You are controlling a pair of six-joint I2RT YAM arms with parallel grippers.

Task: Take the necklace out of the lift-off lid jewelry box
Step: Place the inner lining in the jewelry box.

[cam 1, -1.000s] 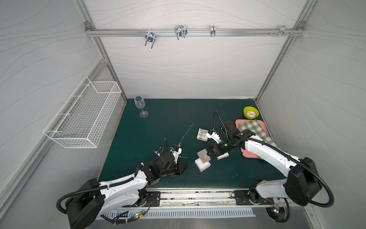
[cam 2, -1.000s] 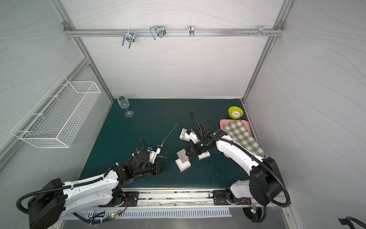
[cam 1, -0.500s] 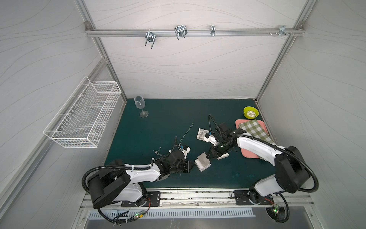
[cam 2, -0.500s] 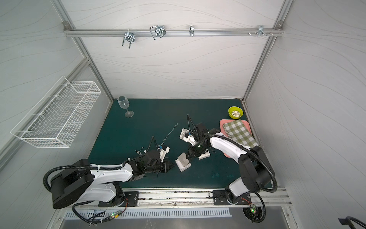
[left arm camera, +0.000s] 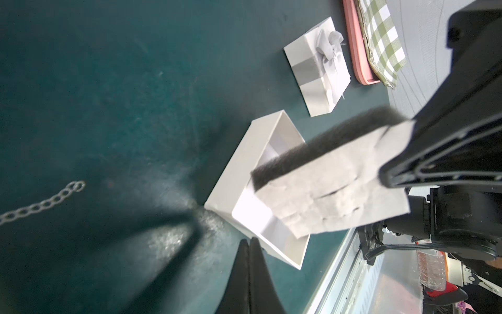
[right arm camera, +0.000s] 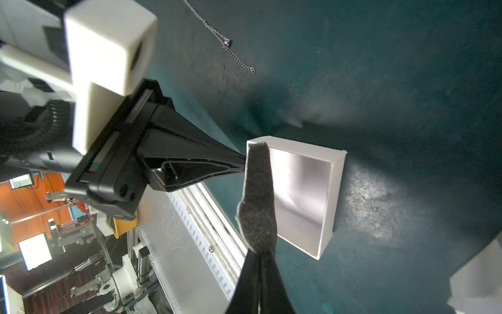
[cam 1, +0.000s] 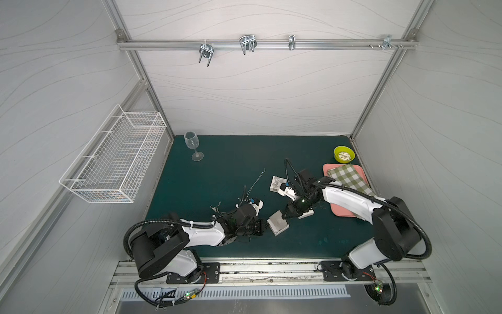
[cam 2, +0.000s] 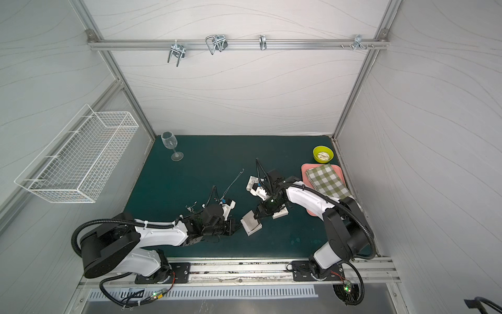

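Observation:
The white jewelry box (cam 1: 279,232) (cam 2: 254,231) stands open near the mat's front, its inside bare in the right wrist view (right arm camera: 334,195). Its bow-topped lid (cam 1: 277,183) (left arm camera: 315,68) lies further back. My right gripper (cam 1: 285,216) (right arm camera: 259,252) is shut on the grey foam insert (right arm camera: 258,195) (left arm camera: 339,185), holding it tilted above the box. My left gripper (cam 1: 267,225) (left arm camera: 248,240) is shut and empty, its tips beside the box's outer wall (left arm camera: 239,165). The necklace (cam 1: 258,180) (cam 2: 234,180) (right arm camera: 217,35) lies stretched out on the green mat, left of the lid.
A wine glass (cam 1: 191,144) stands at the back left. At the right are a yellow-green bowl (cam 1: 344,154) and a pink tray (cam 1: 326,170) with a checked cloth (cam 1: 349,176). Another white box piece (cam 1: 305,214) lies under my right arm. A wire basket (cam 1: 114,155) hangs on the left wall.
My left arm has reached rightwards until its shut tips are at the box. My right gripper has shifted down-left over the box, closed on the foam insert.

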